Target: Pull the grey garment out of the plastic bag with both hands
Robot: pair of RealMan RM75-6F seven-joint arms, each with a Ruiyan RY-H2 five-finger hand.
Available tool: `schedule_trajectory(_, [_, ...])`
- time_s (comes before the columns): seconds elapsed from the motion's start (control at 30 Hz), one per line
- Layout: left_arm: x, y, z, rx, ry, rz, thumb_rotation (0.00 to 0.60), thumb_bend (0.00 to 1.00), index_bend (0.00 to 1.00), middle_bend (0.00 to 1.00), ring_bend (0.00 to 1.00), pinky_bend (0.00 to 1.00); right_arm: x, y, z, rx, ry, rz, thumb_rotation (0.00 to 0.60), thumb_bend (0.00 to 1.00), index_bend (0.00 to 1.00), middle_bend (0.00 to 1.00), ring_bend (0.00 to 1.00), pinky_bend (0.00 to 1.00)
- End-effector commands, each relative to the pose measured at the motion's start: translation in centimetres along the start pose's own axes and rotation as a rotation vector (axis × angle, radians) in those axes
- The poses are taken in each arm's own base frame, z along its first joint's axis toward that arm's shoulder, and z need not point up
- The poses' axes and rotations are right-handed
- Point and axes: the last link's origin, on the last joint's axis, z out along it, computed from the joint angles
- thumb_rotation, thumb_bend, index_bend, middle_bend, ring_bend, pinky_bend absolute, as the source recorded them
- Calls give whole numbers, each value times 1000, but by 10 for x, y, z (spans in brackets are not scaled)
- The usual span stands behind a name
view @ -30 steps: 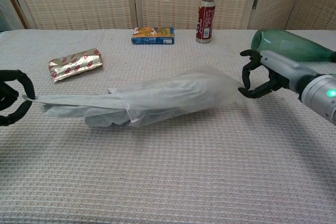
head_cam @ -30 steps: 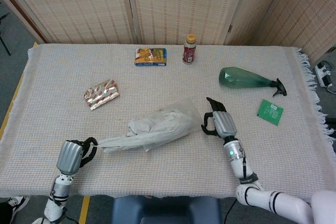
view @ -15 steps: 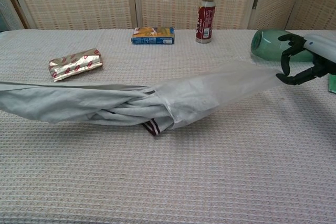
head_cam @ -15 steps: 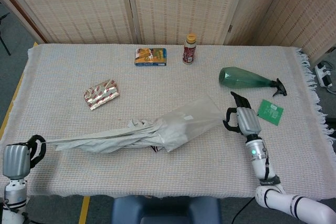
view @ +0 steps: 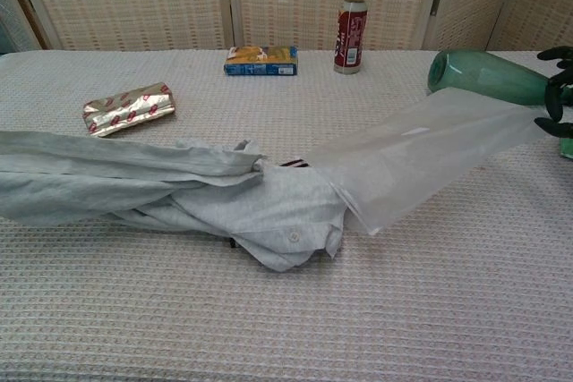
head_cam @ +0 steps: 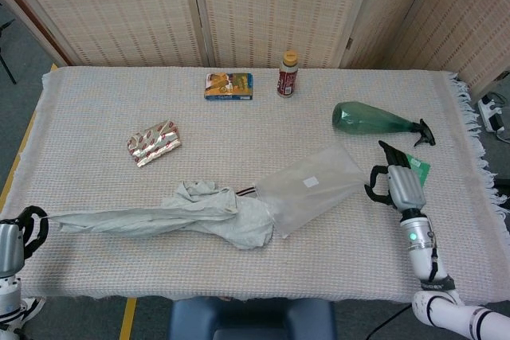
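The grey garment (head_cam: 179, 211) (view: 179, 190) lies stretched across the front of the table, fully outside the clear plastic bag (head_cam: 315, 188) (view: 430, 154). At the table's front left corner my left hand (head_cam: 17, 238) holds the garment's stretched end; the chest view does not show this hand. My right hand (head_cam: 398, 185) (view: 557, 91) pinches the bag's closed end at the right. The bag looks flat and empty, and its open mouth touches the garment's right end.
A green spray bottle (head_cam: 373, 119) and a green packet (head_cam: 418, 165) lie close behind my right hand. A foil snack pack (head_cam: 153, 142), a blue-and-yellow box (head_cam: 229, 86) and a small brown bottle (head_cam: 288, 74) sit further back. A folding screen stands behind the table.
My hands moved apart, the left to the table's left corner and the right further right. The garment slid completely out of the bag, which is now held up at its right end.
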Motion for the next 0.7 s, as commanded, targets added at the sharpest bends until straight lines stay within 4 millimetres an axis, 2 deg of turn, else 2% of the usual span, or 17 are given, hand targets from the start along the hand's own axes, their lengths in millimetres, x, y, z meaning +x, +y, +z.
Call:
schedule_trajectory(0.03, [3, -6, 3, 9, -7, 5, 599, 543, 799, 1000, 1000, 1000, 3, 8, -3, -15, -2, 2, 600, 361, 662, 25, 0, 0])
schedule_trajectory(0.1, [-1, -4, 0, 4, -39, -15, 594, 509, 755, 1000, 1000, 1000, 2, 11, -4, -18, -11, 0, 600, 361, 648, 25, 0, 0])
schedule_trajectory(0.13, [-4, -2, -2, 3, -58, -23, 573, 464, 699, 1000, 1000, 1000, 1, 11, -4, -14, -14, 3, 600, 362, 637, 23, 0, 0])
schedule_trajectory(0.2, [-9, 4, -5, 5, -101, -44, 509, 342, 525, 1000, 1000, 1000, 0, 11, -6, -2, -13, 10, 600, 341, 562, 13, 0, 0])
schedule_trajectory(0.23, [-11, 8, -6, 11, -129, -63, 464, 267, 395, 1000, 1000, 1000, 1, 12, -8, 7, -13, 12, 600, 327, 524, 8, 0, 0])
schedule_trajectory(0.27, [-11, 10, -5, 16, -146, -82, 429, 221, 296, 988, 1000, 1000, 2, 14, -9, 11, -16, 10, 600, 303, 446, 4, 0, 0])
schedule_trajectory(0.3, [-10, 13, -4, 25, -165, -102, 392, 194, 226, 945, 996, 1000, 4, 16, -12, 12, -21, 2, 600, 282, 323, 0, 0, 0])
schedule_trajectory(0.33, [-7, 14, -2, 45, -201, -127, 368, 182, 188, 887, 984, 1000, 9, 21, -16, 11, -28, -18, 600, 271, 242, 0, 0, 0])
schedule_trajectory(0.37, [-3, 15, 0, 61, -227, -146, 341, 173, 160, 795, 952, 1000, 14, 24, -20, 11, -30, -38, 600, 246, 110, 0, 0, 0])
schedule_trajectory(0.43, [8, 17, 3, 88, -276, -166, 315, 167, 138, 630, 828, 996, 27, 32, -30, 5, -24, -87, 600, 203, 15, 0, 0, 0])
schedule_trajectory(0.5, [23, 17, 5, 117, -348, -157, 305, 159, 130, 469, 632, 879, 44, 40, -46, -7, -8, -149, 600, 140, 0, 0, 0, 0])
schedule_trajectory(0.57, [40, 18, 3, 143, -457, -137, 302, 149, 126, 302, 389, 559, 63, 47, -65, -22, 33, -189, 600, 108, 0, 0, 0, 0])
schedule_trajectory(0.63, [55, 22, 3, 150, -492, -133, 305, 148, 126, 211, 246, 352, 77, 53, -85, -40, 69, -227, 600, 96, 0, 0, 0, 0])
schedule_trajectory(0.7, [68, 26, 0, 139, -474, -121, 306, 149, 127, 187, 179, 270, 91, 58, -108, -62, 107, -277, 600, 93, 0, 0, 0, 0])
